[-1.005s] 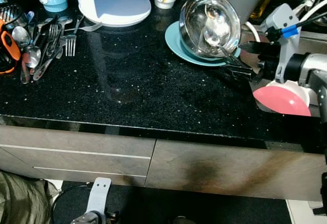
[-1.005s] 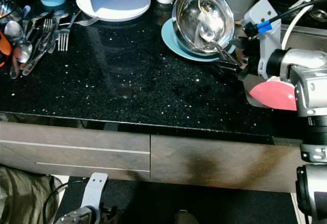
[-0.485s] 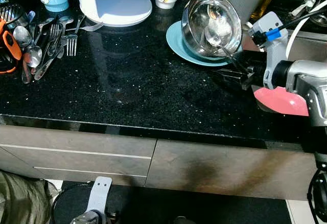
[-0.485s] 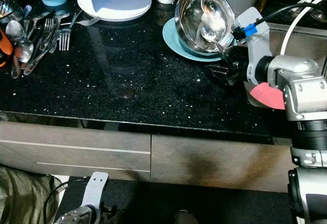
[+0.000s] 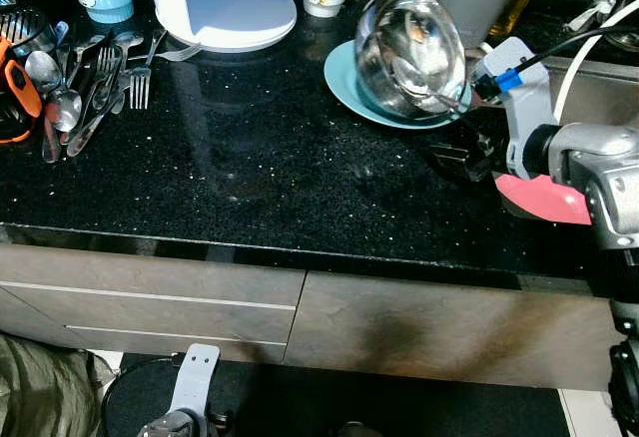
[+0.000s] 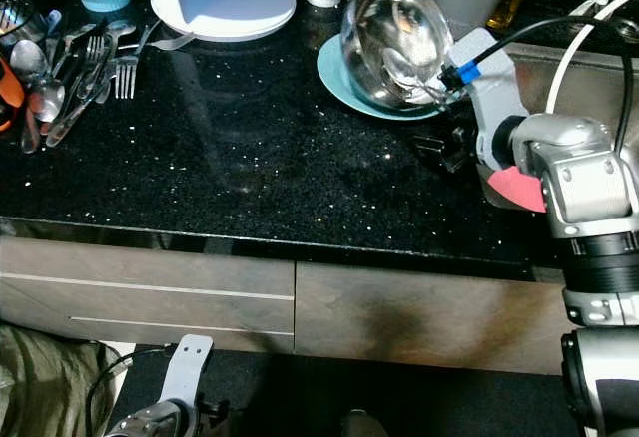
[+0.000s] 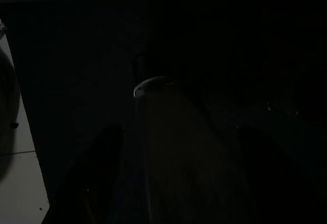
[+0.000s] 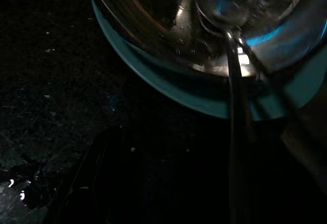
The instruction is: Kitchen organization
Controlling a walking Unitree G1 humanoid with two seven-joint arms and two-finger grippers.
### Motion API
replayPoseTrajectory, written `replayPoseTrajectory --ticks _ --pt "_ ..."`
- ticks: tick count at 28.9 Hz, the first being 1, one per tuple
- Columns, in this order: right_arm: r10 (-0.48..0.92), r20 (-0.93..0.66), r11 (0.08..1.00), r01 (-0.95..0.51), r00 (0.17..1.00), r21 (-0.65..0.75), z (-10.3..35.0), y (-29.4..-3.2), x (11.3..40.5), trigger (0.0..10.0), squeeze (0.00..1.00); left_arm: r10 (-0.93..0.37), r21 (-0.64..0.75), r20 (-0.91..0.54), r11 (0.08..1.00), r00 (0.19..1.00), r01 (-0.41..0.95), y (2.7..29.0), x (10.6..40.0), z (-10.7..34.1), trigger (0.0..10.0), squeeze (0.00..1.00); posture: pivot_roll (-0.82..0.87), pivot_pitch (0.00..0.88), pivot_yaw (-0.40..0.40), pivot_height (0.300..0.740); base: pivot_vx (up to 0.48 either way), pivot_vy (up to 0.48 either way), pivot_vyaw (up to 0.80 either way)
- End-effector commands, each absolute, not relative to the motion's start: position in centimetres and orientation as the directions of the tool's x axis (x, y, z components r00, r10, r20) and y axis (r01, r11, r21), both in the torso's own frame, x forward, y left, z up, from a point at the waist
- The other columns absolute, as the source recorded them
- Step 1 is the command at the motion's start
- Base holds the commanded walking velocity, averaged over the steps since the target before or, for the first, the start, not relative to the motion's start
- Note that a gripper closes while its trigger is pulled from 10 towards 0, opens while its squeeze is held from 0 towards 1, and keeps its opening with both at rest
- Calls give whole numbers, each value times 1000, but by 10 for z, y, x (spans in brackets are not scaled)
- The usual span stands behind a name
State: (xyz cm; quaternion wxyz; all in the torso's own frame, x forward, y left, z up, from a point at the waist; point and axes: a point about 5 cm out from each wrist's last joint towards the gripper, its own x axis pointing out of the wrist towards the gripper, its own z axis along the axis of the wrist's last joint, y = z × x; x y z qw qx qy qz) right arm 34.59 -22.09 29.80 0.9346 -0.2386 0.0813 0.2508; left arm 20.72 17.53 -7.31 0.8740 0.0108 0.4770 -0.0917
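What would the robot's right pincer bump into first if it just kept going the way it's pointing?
Most likely the black countertop just in front of the teal plate. Depth is hard to judge, so it could slide alongside the spoon's handle.

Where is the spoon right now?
The spoon lies in the steel bowl on the teal plate, counter's right side, handle toward the right gripper.
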Motion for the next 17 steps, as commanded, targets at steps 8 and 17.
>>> replayPoseTrajectory --ticks 8,17 --pt "389 -230 768 -452 892 -455 306 -226 348 4000 0 -150 -78 -860 983 487 165 175 195 -80 10000 0 -11 161 -48 740 0 0 0" --pt "496 -72 810 -491 865 -320 323 -212 350 10000 0 -150 -80 -859 984 490 162 174 196 -80 10000 0 -8 159 -53 740 0 0 0"
